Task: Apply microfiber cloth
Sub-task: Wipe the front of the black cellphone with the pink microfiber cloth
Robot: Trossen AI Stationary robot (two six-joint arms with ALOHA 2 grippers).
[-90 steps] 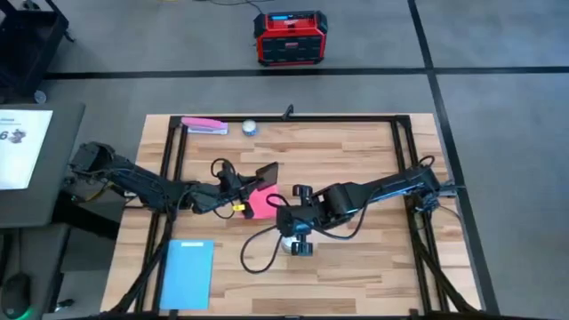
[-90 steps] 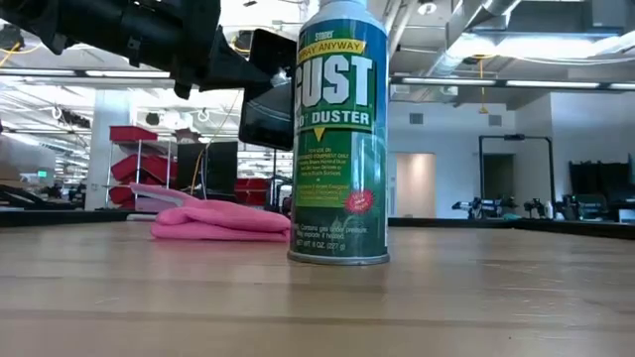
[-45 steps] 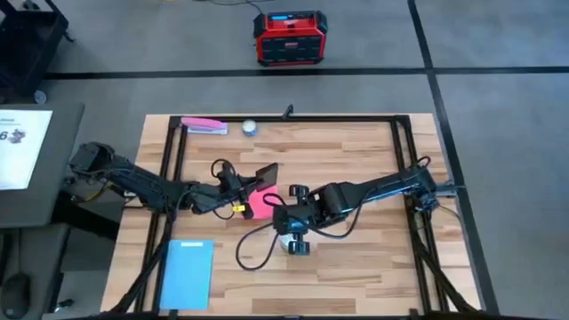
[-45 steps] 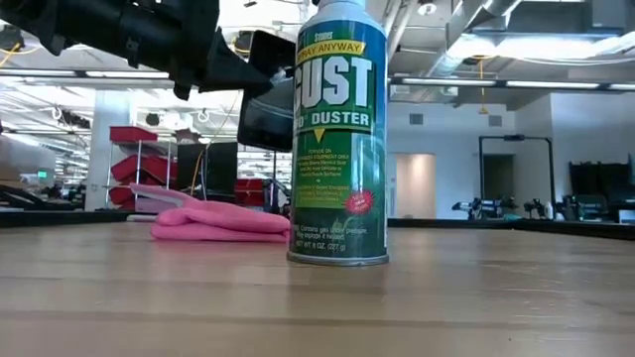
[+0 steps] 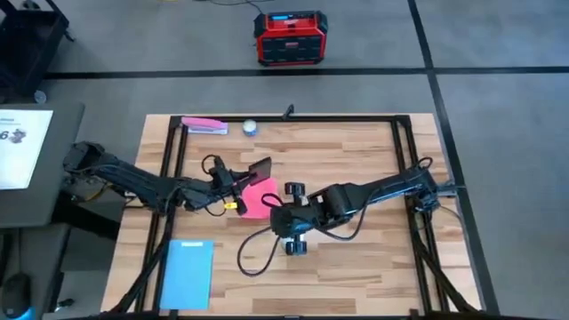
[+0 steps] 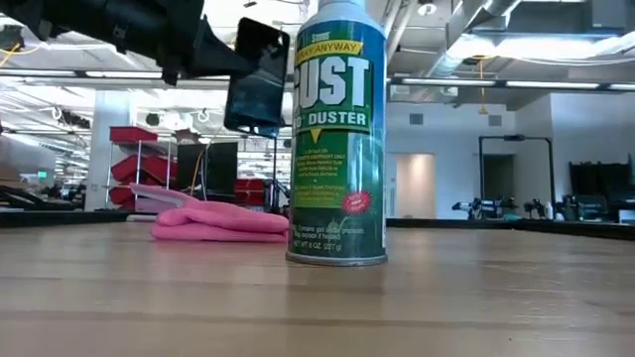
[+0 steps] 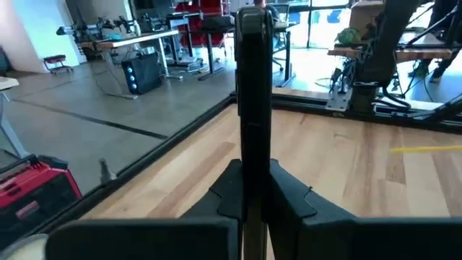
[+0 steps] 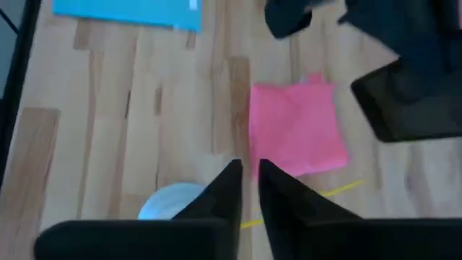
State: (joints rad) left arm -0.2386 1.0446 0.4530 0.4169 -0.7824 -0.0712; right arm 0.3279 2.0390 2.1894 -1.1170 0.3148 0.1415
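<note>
Left gripper (image 5: 242, 175) is clamping the phone (image 5: 259, 168) up; right gripper (image 8: 249, 189), fingers pinched empty, is hovering just short of the microfiber cloth (image 8: 294, 128), probably to grab it.

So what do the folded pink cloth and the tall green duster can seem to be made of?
The folded pink cloth looks like soft matte fabric, probably microfiber: it lies in plump, rounded folds. The tall green duster can looks like glossy printed metal, judging by its rigid cylinder and silvery bottom rim, though that is uncertain.
</note>
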